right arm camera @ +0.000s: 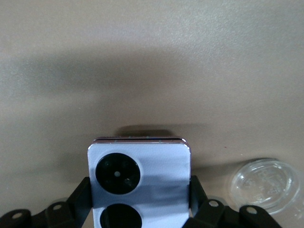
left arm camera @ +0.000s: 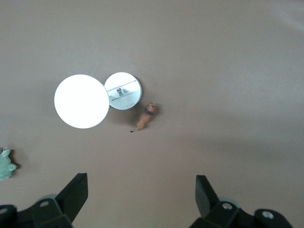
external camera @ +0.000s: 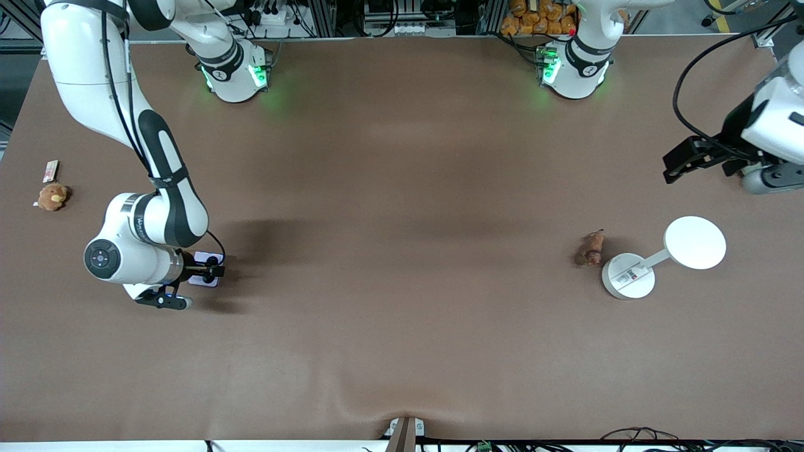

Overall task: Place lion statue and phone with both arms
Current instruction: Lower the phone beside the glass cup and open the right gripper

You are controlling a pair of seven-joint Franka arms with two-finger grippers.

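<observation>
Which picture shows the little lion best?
The left wrist view: the lion statue lies in the open beside the white stand, tail visible. The front view shows it only as a tiny brown shape. The right wrist view doesn't show it.

The front camera hangs high, facing both arm bases and taking in the whole worktop (external camera: 402, 282). The left wrist camera looks straight down from well up, sharing the lion statue (left arm camera: 145, 117) (external camera: 592, 247) with it. The right wrist camera sits close on the phone (right arm camera: 139, 180) (external camera: 206, 269).
</observation>
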